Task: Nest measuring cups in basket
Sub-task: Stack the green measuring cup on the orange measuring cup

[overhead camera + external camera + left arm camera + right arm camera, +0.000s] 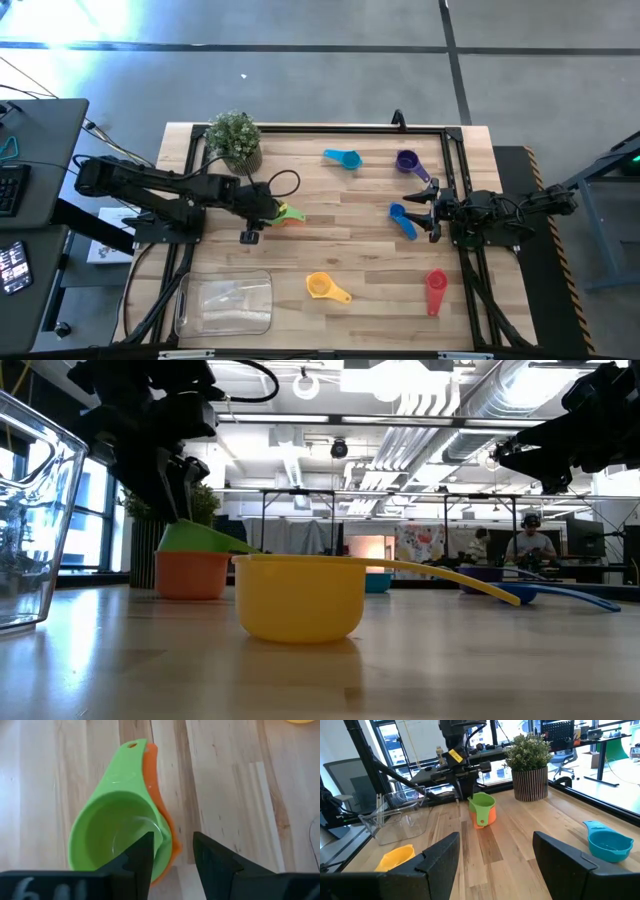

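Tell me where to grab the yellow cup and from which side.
Judging by its pose, take the yellow cup by its handle, from straight above. It sits upright and alone on the table, with the flat handle pointing toward the red cup and open space around it.

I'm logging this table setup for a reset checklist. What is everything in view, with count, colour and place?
green cup: one, green, nested in the orange cup, table's left-centre
orange cup: one, orange, under the green one
light blue cup: one, far centre
purple cup: one, far right
dark blue cup: one, right-centre
yellow cup: one, near centre
red cup: one, near right
basket: one, clear, near left
plant: one, green, far left
left end effector: at the nested pair, fingers parted
right end effector: open, by the dark blue cup
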